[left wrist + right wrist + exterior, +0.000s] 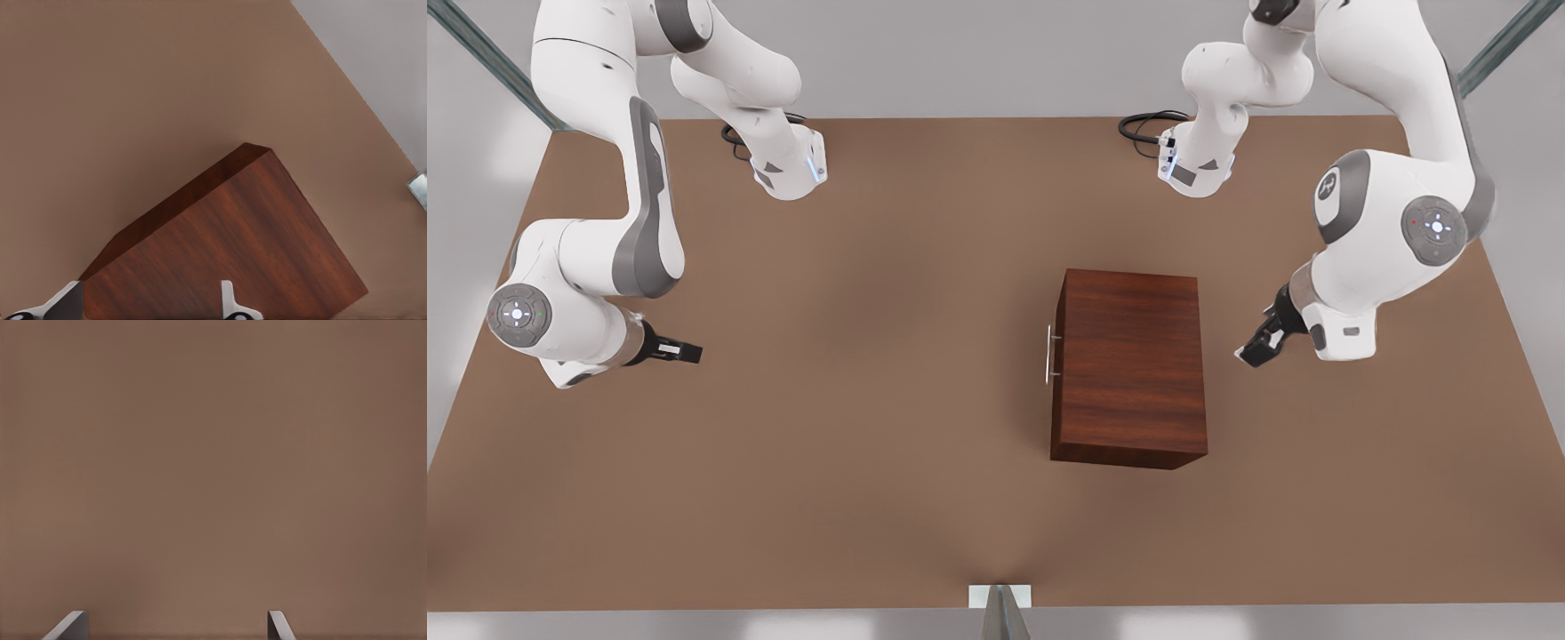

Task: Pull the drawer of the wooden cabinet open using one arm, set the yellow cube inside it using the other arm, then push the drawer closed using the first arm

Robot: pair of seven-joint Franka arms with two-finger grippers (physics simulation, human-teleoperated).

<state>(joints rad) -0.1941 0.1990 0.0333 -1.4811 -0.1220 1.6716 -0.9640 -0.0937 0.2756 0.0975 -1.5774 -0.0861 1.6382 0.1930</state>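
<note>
Wooden cabinet [1129,364] on tabletop [827,427], drawer closed. Left end effector [1256,347] beside cabinet, spread wide, empty. Right end effector [685,353] well apart, wide, empty.

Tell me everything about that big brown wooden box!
The wooden cabinet is a boxy block of dark reddish-brown wood with streaky grain. It stands flat on the brown table, to the front view's right of the middle. A slim silver handle sticks out of the side facing the front view's left. Its drawer looks shut. Nothing touches it except the table.
</note>
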